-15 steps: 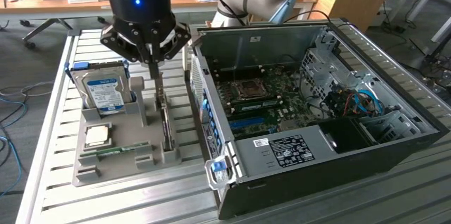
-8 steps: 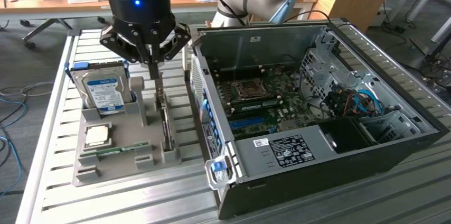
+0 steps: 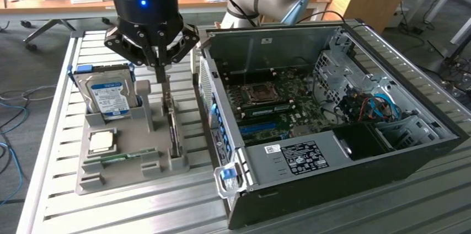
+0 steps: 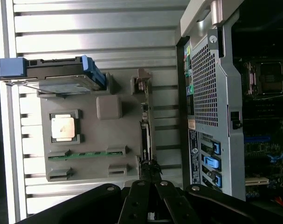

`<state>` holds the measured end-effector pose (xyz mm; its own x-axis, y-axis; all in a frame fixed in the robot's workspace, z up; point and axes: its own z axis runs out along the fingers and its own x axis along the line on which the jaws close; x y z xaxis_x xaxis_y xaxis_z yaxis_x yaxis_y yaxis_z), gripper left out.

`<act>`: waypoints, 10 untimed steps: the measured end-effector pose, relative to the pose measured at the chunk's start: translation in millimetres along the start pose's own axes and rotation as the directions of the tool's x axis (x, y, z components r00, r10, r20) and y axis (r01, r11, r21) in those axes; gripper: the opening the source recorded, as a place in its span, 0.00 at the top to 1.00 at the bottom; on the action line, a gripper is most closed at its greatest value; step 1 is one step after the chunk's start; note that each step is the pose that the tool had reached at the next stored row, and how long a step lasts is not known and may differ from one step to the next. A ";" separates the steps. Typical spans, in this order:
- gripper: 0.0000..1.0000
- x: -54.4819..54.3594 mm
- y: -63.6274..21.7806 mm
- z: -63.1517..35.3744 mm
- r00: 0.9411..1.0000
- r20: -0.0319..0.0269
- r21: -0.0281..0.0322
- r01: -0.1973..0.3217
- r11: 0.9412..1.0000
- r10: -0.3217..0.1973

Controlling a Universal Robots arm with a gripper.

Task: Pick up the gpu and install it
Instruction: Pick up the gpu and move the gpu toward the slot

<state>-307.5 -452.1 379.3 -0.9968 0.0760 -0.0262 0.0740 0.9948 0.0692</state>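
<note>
The gpu (image 3: 174,123) stands on edge in a slot of the grey parts holder (image 3: 140,134), a thin dark card beside the open computer case (image 3: 412,151). My gripper (image 3: 159,74) hangs straight above its far end, fingers pressed together just above the card's upper edge. In the wrist view the fingertips (image 4: 150,170) meet over one end of the gpu (image 4: 146,135), which still sits in the holder (image 4: 85,165). The case's motherboard (image 3: 272,101) lies exposed, with a blue expansion slot (image 3: 257,129) near its lower edge.
The holder also carries a silver hard drive (image 3: 109,96) with a blue-white label, a processor chip (image 3: 101,141) and a green RAM stick (image 4: 87,155). The case wall (image 4: 211,102) rises close beside the card. Everything rests on a slatted metal table (image 3: 110,212).
</note>
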 end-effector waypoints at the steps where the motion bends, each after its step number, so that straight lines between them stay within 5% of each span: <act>1: 0.89 0.0 0.0 0.0 1.000 0.000 0.000 0.000 1.000 0.000; 10: 0.64 0.0 0.0 0.0 1.000 0.000 0.000 0.000 1.000 0.000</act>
<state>-307.5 -452.1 379.3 -0.9968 0.0760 -0.0262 0.0740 0.9949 0.0692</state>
